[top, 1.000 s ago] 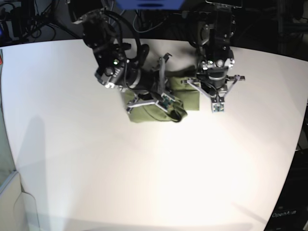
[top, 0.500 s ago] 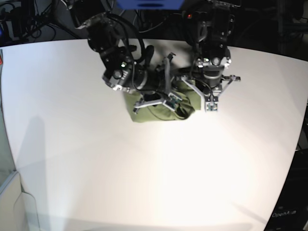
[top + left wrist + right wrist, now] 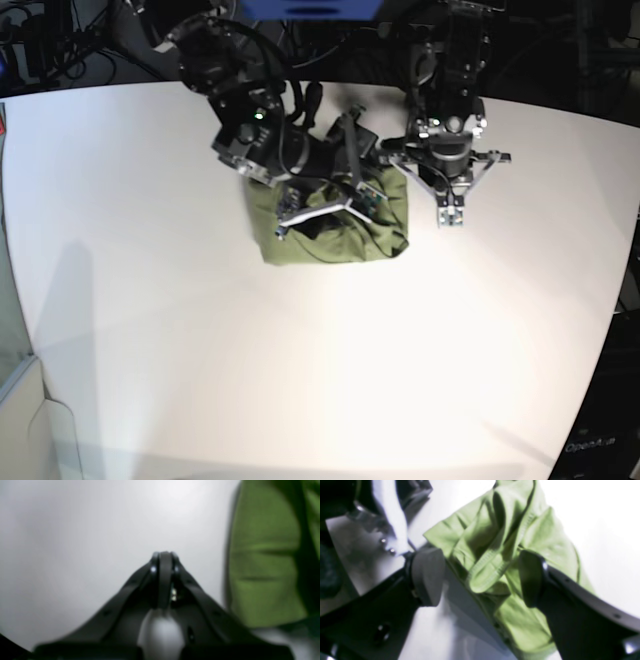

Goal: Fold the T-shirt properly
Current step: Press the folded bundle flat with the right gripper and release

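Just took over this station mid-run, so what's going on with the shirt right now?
Two robot arms are folding a green T-shirt, which lies bunched in a rough, wrinkled bundle on the white table. The right gripper hangs just over it with its jaws open, loose folds of cloth between them, nothing pinched. The left gripper is shut and empty, over bare table beside the shirt's edge.

Olive-green T-shirt [image 3: 330,235] lies bunched in a rough folded bundle on the white worktop [image 3: 320,360], toward the far side. Right end effector [image 3: 325,195] sits over the bundle's upper part, its fingers spread apart above the cloth, arm reaching in from the far left. Left end effector [image 3: 452,215] is just beside the shirt's right edge, over bare worktop, fingers pressed together, nothing between them.
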`<state>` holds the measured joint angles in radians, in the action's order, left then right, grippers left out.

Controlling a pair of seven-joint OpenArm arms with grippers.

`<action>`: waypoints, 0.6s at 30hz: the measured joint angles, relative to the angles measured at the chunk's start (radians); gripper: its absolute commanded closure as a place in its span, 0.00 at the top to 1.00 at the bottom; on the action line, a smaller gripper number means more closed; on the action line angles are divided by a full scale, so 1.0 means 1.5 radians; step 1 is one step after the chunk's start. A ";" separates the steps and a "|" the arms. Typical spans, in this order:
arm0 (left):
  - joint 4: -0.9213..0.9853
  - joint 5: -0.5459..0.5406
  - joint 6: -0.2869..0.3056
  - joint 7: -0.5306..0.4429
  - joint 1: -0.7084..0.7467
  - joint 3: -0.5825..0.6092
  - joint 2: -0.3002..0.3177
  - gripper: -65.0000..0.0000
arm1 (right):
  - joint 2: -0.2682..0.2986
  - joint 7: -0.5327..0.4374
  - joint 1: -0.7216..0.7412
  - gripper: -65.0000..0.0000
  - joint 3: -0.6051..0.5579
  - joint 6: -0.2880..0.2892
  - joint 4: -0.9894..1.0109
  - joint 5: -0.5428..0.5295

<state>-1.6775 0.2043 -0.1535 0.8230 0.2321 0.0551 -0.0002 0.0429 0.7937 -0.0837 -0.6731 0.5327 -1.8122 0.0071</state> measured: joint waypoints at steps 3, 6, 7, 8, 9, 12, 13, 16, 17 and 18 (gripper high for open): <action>0.000 0.000 -0.001 0.000 0.000 0.000 -0.001 0.01 | 0.015 -0.006 0.000 0.73 -0.002 0.001 -0.013 -0.011; 0.002 -0.005 0.001 -0.007 -0.003 0.001 -0.003 0.01 | 0.028 -0.018 -0.005 0.72 -0.002 0.013 -0.031 -0.038; 0.002 -0.013 -0.003 -0.009 -0.004 0.001 -0.004 0.01 | 0.030 -0.017 -0.005 0.70 -0.002 0.013 -0.035 -0.039; 0.002 -0.012 0.000 -0.012 -0.004 0.001 -0.004 0.01 | 0.035 -0.019 -0.005 0.65 -0.003 0.013 -0.037 -0.041; 0.002 -0.018 0.000 -0.013 -0.004 0.002 -0.004 0.01 | 0.040 -0.022 -0.005 0.58 -0.003 0.014 -0.038 -0.047; 0.002 -0.018 -0.002 -0.017 -0.006 0.003 -0.007 0.01 | 0.041 -0.023 -0.005 0.28 -0.005 0.023 -0.038 -0.049; 0.002 -0.018 -0.002 -0.018 -0.007 0.005 -0.008 0.01 | 0.041 -0.023 -0.005 0.19 -0.002 0.028 -0.038 -0.054; 0.002 -0.020 0.000 -0.018 -0.008 0.005 -0.008 0.01 | 0.038 -0.025 -0.005 0.00 0.026 0.029 -0.038 -0.056; 0.002 -0.020 0.001 -0.018 -0.008 0.005 -0.008 0.01 | 0.038 -0.025 -0.005 0.00 0.036 0.028 -0.038 -0.055; 0.002 -0.020 0.001 -0.018 -0.008 0.005 -0.009 0.01 | 0.038 -0.025 -0.005 0.00 0.048 0.028 -0.038 -0.051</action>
<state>-1.6745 0.1741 -0.1520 0.7963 0.2195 0.0620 -0.0135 0.0998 0.7563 -0.0910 -0.6010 0.5755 -1.8694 -0.0700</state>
